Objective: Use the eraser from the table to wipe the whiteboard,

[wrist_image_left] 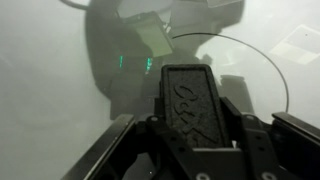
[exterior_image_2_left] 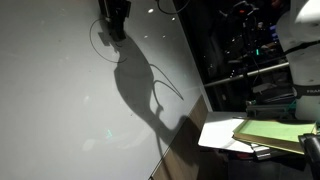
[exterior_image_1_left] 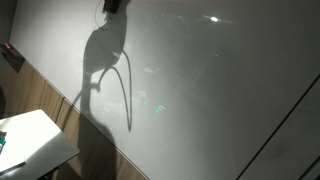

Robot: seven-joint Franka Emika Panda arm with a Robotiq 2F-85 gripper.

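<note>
The whiteboard (exterior_image_1_left: 200,70) is a large glossy pale grey board that fills most of both exterior views (exterior_image_2_left: 60,100) and the wrist view (wrist_image_left: 50,90). My gripper (exterior_image_1_left: 112,5) is at the top edge of both exterior views (exterior_image_2_left: 113,15), close against the board. In the wrist view the gripper (wrist_image_left: 190,135) is shut on the eraser (wrist_image_left: 188,100), a black oblong block with raised lettering, pointing at the board. The arm's dark shadow falls across the board. The white table (exterior_image_1_left: 40,140) stands low beside the board and also shows in an exterior view (exterior_image_2_left: 222,133).
A small green item (exterior_image_1_left: 3,140) shows at the left edge of an exterior view. Yellow-green flat things (exterior_image_2_left: 275,130) lie on the table. Wood-grain panelling (exterior_image_1_left: 60,105) runs below the board. A thin dark curved line (wrist_image_left: 262,57) shows on the board. Dark equipment (exterior_image_2_left: 250,50) stands beyond the board's edge.
</note>
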